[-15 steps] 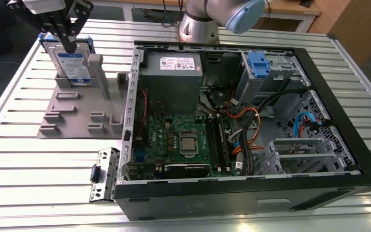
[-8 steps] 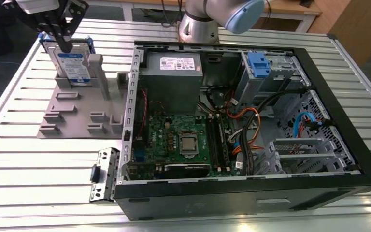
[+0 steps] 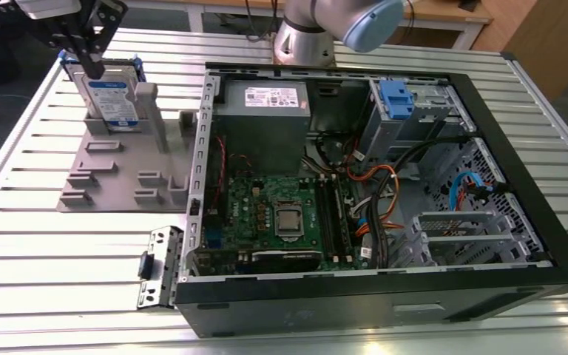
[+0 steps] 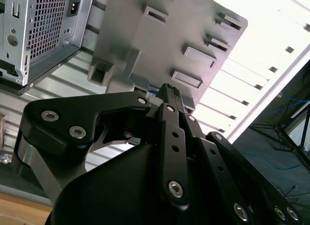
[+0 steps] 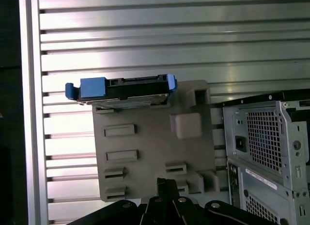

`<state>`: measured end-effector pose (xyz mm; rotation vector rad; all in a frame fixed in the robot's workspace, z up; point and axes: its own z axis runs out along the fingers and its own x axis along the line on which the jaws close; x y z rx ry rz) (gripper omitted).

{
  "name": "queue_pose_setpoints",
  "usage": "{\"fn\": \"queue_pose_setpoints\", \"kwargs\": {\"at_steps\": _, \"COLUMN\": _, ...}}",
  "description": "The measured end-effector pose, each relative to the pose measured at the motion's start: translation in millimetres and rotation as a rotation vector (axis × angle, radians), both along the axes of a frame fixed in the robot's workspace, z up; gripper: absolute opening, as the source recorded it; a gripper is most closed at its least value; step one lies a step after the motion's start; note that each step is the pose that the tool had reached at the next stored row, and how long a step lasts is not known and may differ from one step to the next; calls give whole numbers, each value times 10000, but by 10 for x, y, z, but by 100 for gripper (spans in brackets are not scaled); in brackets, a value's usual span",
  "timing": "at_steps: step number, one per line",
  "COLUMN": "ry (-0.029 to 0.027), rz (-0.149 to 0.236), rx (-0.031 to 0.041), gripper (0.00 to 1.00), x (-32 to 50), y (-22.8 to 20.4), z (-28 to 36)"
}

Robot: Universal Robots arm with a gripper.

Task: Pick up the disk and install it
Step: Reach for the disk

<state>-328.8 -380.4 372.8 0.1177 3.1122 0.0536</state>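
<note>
The disk (image 3: 112, 100) stands upright on its edge in a slot at the far end of a grey holder plate (image 3: 116, 174), silver with a white-and-blue label and a blue frame. In the first wrist view the disk (image 5: 123, 89) shows edge-on at the end of the plate (image 5: 145, 152). My gripper (image 3: 94, 70) hangs just over the disk's top edge, its black fingers drawn together to one tip. The fingertips (image 5: 166, 182) show apart from the disk in the first wrist view. In the second wrist view the gripper (image 4: 167, 89) points at the plate (image 4: 160, 46).
An open computer case (image 3: 363, 185) lies on the slatted metal table at the exterior view's right, with a motherboard, cables and a drive cage carrying a blue tab (image 3: 395, 96). A loose metal bracket (image 3: 160, 266) lies by its near corner. The arm's base (image 3: 309, 37) stands behind it.
</note>
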Motion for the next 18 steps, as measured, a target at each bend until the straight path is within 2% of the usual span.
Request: {"fn": "queue_pose_setpoints", "kwargs": {"at_steps": 18, "ry": 0, "rz": -1, "rx": 0, "gripper": 10, "x": -262, "y": 102, "z": -57}}
